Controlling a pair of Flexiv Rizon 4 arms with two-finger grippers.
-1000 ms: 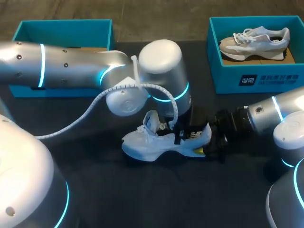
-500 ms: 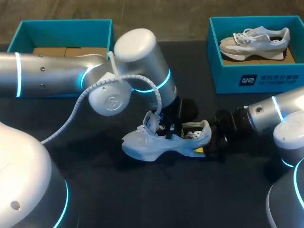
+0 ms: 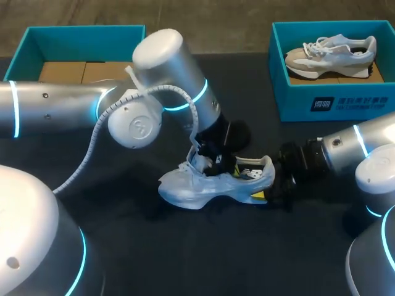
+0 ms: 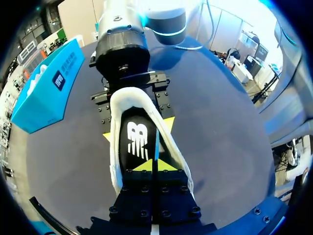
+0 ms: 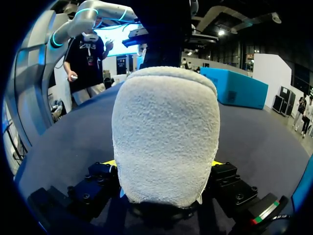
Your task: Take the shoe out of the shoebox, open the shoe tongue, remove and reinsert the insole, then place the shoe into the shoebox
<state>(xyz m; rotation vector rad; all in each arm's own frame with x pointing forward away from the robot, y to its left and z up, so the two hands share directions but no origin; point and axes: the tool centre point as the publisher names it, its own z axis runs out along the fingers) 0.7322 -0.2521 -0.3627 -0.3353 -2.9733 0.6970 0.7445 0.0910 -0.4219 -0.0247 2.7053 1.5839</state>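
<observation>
A white sneaker [image 3: 188, 185] lies on the dark table at the middle, toe to the left. My right gripper [image 3: 273, 182] has a finger on each side of its fuzzy heel [image 5: 166, 127], so it is shut on the shoe. My left arm comes in over the shoe, and its gripper [image 3: 213, 162] sits in the shoe's mouth beside the raised tongue. In the left wrist view the black insole [image 4: 137, 139] with a white logo lies inside the shoe. Its upturned edge runs into my left gripper [image 4: 152, 169], which is shut on it.
A teal shoebox [image 3: 333, 102] at the back right holds a second pale sneaker [image 3: 330, 54]. Another teal box [image 3: 31, 42] with cardboard inside stands at the back left. My left arm's big elbow [image 3: 163, 65] hangs over the table's middle left.
My left arm has swung left, and its gripper has slid along the shoe from near the heel toward the tongue. The insole now is drawn up at its edge. The right gripper has kept still.
</observation>
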